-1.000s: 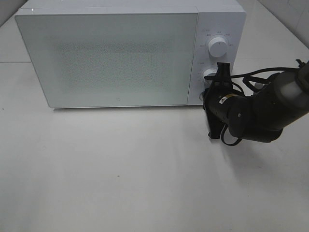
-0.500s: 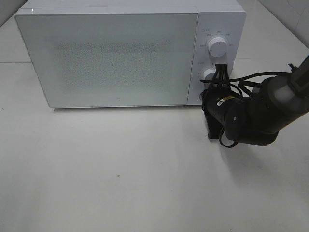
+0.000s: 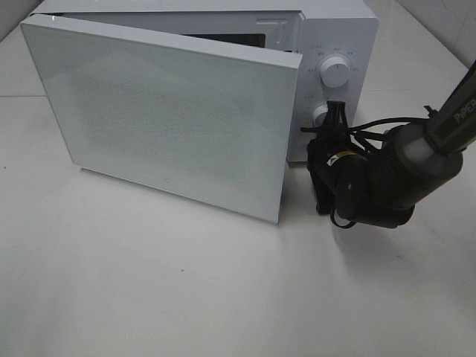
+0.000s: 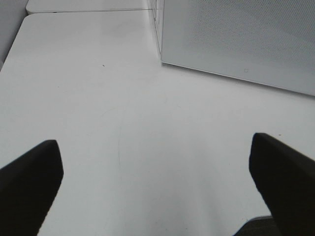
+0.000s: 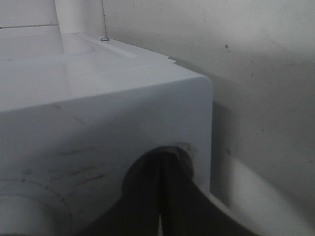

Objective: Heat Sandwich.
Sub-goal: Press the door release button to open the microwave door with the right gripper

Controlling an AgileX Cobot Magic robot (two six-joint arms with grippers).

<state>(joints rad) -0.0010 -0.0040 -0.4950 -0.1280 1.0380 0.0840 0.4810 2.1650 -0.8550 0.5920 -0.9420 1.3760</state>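
Door (image 3: pixel 163 119) swung ajar; right end effector (image 3: pixel 336 110) together; left end effector (image 4: pixel 153 147) apart, wrist-only.

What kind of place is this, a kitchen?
Probably a robot test bench, not a real kitchen: a white microwave with its door ajar, a plain white table, and a black robot arm.

White microwave (image 3: pixel 349 33); door (image 3: pixel 163 111) white, fine dotted mesh; black right gripper (image 3: pixel 335 111); white table (image 3: pixel 186 297).

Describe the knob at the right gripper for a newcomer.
On the white microwave, find the panel right of the open door. Of its two stacked round white knobs, it is the lower knob, with the shut right gripper at it; the upper knob is free.
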